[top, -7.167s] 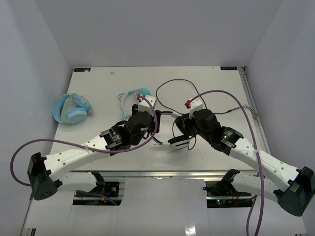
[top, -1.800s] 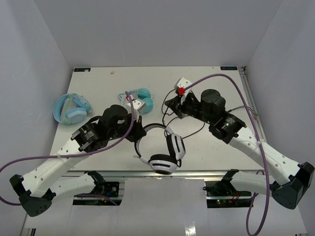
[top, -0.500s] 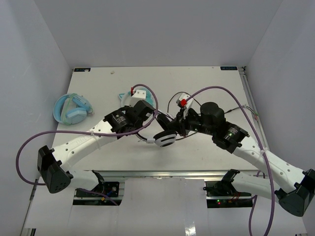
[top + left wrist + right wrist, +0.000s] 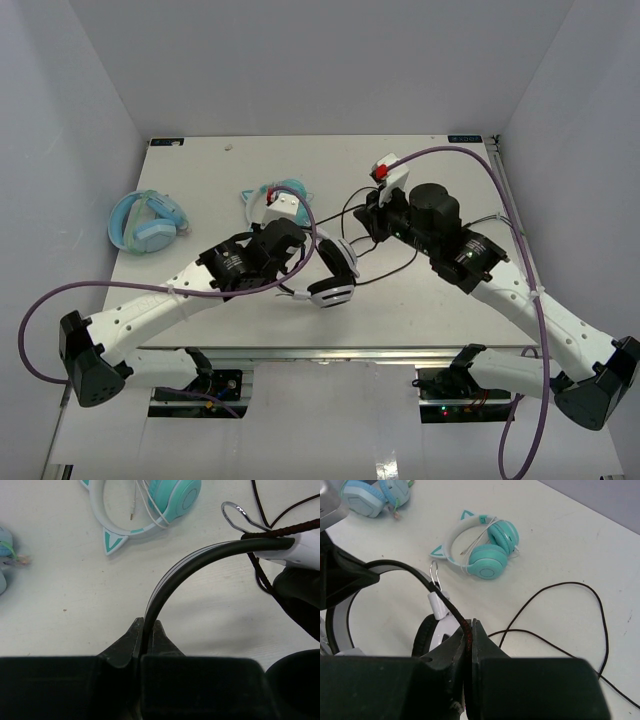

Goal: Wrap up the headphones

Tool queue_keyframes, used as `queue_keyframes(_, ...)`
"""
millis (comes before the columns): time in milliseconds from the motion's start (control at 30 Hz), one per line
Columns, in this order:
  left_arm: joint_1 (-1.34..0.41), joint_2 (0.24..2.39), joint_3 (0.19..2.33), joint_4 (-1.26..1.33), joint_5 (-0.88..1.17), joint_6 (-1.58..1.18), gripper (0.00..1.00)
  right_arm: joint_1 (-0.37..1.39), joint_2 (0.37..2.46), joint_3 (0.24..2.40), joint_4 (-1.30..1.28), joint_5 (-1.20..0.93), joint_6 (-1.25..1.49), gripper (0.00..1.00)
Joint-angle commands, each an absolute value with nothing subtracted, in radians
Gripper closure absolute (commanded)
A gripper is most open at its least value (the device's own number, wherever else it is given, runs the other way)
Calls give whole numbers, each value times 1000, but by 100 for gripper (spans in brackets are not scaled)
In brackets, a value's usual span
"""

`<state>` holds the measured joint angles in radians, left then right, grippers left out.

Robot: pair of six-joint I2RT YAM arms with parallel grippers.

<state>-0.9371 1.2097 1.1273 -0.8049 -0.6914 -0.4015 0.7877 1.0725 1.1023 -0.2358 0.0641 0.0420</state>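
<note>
Over the table (image 4: 200,180), left hand (image 4: 146,632) pinches the headphones (image 4: 332,289) by the headband (image 4: 200,559), right hand (image 4: 468,632) the cable (image 4: 559,586).

A robotics lab cell is being shown. A white table (image 4: 200,170) is being boxed in on the left, far and right sides by bare pale panels (image 4: 300,60). A left arm (image 4: 150,300) and a right arm (image 4: 540,315) are being carried on a metal rail (image 4: 330,353) at the near edge. Purple cables (image 4: 452,150) are being trailed loosely from them, and electronics (image 4: 445,400) with small red lights are being housed under that rail.
</note>
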Motion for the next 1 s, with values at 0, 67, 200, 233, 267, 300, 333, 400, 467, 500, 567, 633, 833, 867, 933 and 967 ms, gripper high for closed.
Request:
queue_keyframes(0, -955, 1149, 1111, -790, -689, -369, 100, 739, 1082, 1185, -203, 108, 22, 92)
queue_keyframes(67, -960, 1123, 1104, -765, -637, -346, 100, 704, 1093, 1186, -204, 102, 18, 92)
queue_keyframes(200, -960, 1063, 1098, -726, -548, -319, 100, 638, 1113, 1191, -210, 56, 17, 92)
queue_keyframes(233, -960, 1045, 1094, -714, -525, -314, 100, 632, 1116, 1191, -212, 54, 16, 92)
queue_keyframes(267, -960, 1026, 1091, -702, -498, -308, 100, 627, 1118, 1190, -215, 54, 15, 92)
queue_keyframes(300, -960, 1009, 1086, -690, -483, -305, 100, 626, 1121, 1190, -218, 55, 14, 92)
queue_keyframes(333, -960, 990, 1081, -677, -466, -302, 100, 624, 1123, 1184, -218, 55, 14, 92)
queue_keyframes(400, -960, 948, 1072, -641, -428, -300, 100, 622, 1119, 1174, -218, 57, 15, 92)
queue_keyframes(467, -960, 914, 1069, -623, -392, -301, 100, 620, 1118, 1164, -218, 72, 15, 92)
queue_keyframes(500, -960, 902, 1069, -620, -376, -301, 100, 619, 1119, 1161, -220, 78, 15, 92)
queue_keyframes(567, -960, 878, 1071, -612, -324, -304, 100, 613, 1124, 1158, -223, 86, 14, 92)
queue_keyframes(633, -960, 865, 1075, -609, -278, -304, 100, 609, 1127, 1159, -224, 86, 13, 92)
queue_keyframes(833, -960, 835, 1080, -604, -160, -302, 100, 601, 1140, 1172, -224, 85, 11, 92)
queue_keyframes(867, -960, 832, 1078, -603, -137, -300, 100, 600, 1143, 1174, -223, 85, 9, 92)
queue_keyframes(933, -960, 827, 1074, -597, -92, -299, 100, 596, 1149, 1177, -223, 86, 8, 92)
queue_keyframes(967, -960, 824, 1071, -592, -69, -299, 100, 593, 1154, 1178, -224, 86, 8, 92)
